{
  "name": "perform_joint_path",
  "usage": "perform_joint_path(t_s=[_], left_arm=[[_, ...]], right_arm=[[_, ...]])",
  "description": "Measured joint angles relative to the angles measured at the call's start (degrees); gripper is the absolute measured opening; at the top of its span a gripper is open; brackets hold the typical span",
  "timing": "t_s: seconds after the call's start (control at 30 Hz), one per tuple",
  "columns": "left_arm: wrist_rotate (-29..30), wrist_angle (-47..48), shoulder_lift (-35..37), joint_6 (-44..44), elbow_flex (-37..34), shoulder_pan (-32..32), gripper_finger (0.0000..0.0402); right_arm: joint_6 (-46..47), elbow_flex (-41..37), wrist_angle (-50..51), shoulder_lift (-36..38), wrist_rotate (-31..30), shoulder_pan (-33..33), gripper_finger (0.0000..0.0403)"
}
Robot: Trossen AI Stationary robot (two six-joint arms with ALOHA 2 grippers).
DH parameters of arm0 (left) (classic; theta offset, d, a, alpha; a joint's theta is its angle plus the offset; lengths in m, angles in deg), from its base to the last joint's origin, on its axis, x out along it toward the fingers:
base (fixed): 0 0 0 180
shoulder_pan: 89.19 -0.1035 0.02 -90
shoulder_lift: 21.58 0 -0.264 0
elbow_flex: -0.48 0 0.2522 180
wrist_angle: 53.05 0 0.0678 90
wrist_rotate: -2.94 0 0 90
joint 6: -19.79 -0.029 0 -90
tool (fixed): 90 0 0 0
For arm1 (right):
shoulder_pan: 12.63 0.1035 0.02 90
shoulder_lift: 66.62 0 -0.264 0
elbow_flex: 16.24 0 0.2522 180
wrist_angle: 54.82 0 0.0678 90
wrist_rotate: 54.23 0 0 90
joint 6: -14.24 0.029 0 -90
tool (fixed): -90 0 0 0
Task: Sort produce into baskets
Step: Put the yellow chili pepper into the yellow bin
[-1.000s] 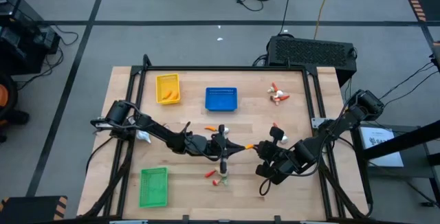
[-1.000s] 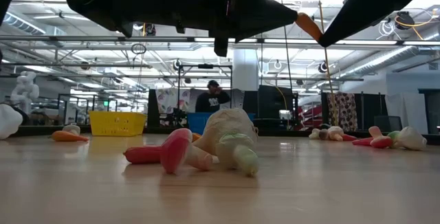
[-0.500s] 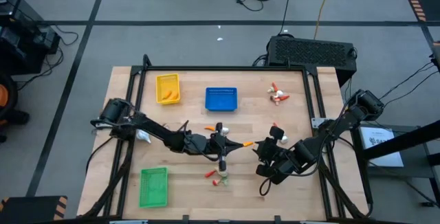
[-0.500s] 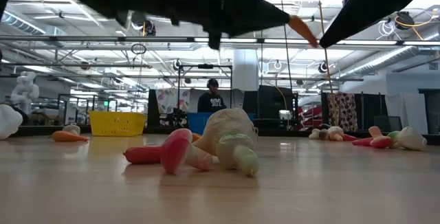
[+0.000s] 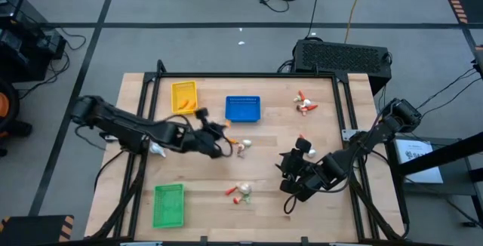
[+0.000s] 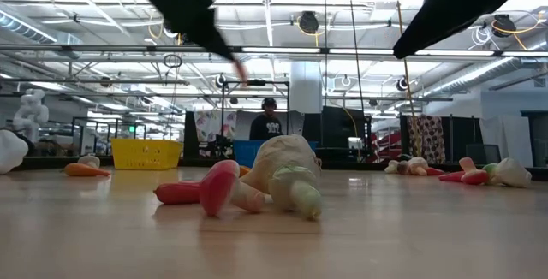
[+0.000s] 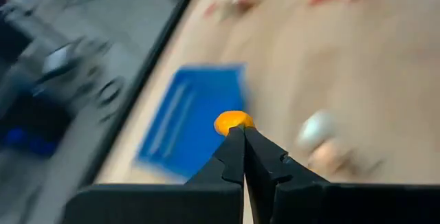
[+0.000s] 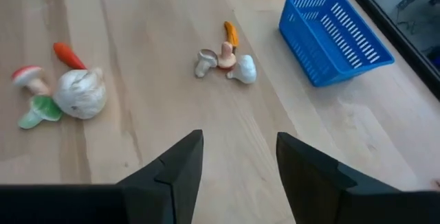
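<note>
Three baskets sit on the table (image 5: 324, 201): the yellow basket (image 5: 184, 96) holds a few orange pieces, while the blue basket (image 5: 243, 109) and the green basket (image 5: 168, 204) look empty, so most sorting is left. Loose produce lies in a far cluster (image 5: 304, 104), a middle group (image 5: 243, 147) and a near pile (image 5: 240, 192). The left claw (image 7: 242, 136) is pinched tight on a small orange piece (image 7: 233, 121), between the yellow and blue baskets in the overhead view. The right claw (image 8: 237, 159) hangs with fingers wide apart and empty, toward the table's right side. The left wrist view shows that orange piece gripped; only the low view shows a person (image 6: 268, 123) in the room behind.
</note>
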Motion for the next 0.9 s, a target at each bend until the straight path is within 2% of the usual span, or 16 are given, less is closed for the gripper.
perform_joint_path(t_s=[0.2, 0.3, 0.4, 0.63, 0.73, 0.9], left_arm=[[0.64, 23.02, 5.94, 6.88, 0.0, -9.42, 0.0002], [0.42, 29.21, 6.28, 9.24, -0.7, -15.49, 0.0002], [-0.9, 30.03, 6.26, 7.62, -2.59, -21.09, 0.0002], [-11.19, 27.55, 5.77, 1.36, -5.86, -35.39, 0.0002], [-11.37, 26.43, 5.76, 0.03, -5.84, -38.8, 0.0004], [-13.65, 24.89, 5.8, -2.48, -5.84, -41.19, 0.0029]], right_arm=[[-0.09, 0.0, 0.0, 0.0, 0.02, -1.5, 0.0171], [-0.16, 0.0, -0.15, 0.0, 0.04, -2.0, 0.0171], [-0.32, 0.0, -0.39, 0.0, 0.02, -2.11, 0.0171], [-0.67, 0.0, -0.39, 0.0, 0.04, -2.1, 0.0171], [-0.86, 0.0, -0.39, 0.0, 0.04, -2.1, 0.0171], [-0.86, 0.0, -0.39, 0.0, 0.06, -2.1, 0.0171]])
